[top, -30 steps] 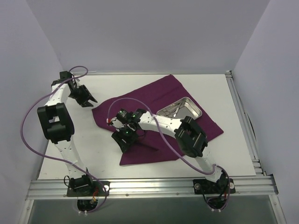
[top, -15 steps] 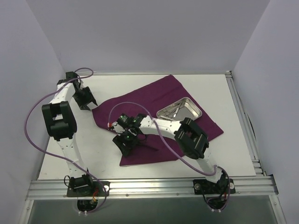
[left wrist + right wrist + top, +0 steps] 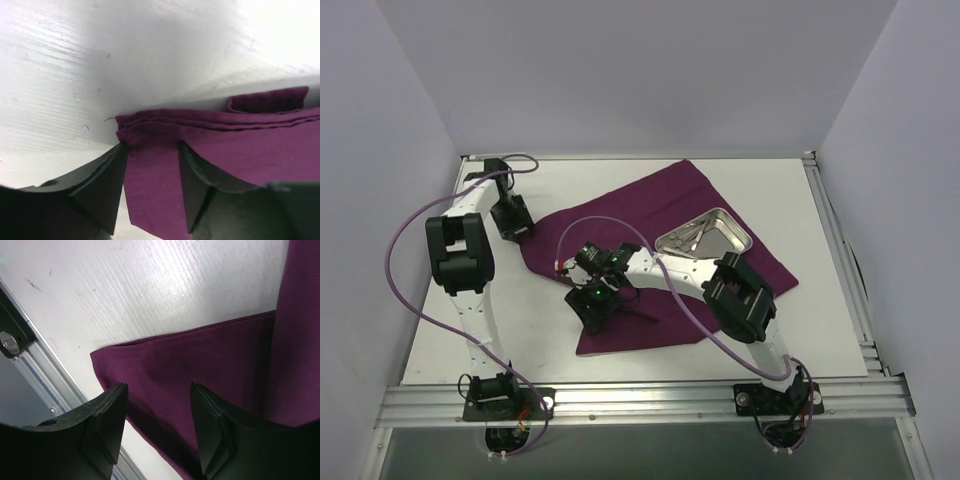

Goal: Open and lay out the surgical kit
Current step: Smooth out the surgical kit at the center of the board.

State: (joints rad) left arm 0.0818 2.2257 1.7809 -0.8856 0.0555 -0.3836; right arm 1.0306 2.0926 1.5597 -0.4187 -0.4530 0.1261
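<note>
1. the maroon cloth wrap (image 3: 665, 195) lies spread in a rough diamond across the middle of the white tabletop (image 3: 510, 320); it is matte and woven, with stitched hems.
2. the steel tray (image 3: 740, 238), shiny with rounded corners, sits on the cloth's right part, and thin metal instruments (image 3: 692, 236) lie inside it.
3. the left claw (image 3: 510, 216) is at the cloth's left corner; its black fingers (image 3: 105, 185) stand apart, nothing gripped, with the folded, layered cloth edge lying between them.
4. the right claw (image 3: 597, 300) hovers over the cloth's near part, left of the tray, with its jaws apart and empty; the right arm hides some of the cloth's middle.
5. purple cables (image 3: 405, 230) loop along the white arms, and a ribbed aluminium rail (image 3: 640, 400) runs along the near edge.
</note>
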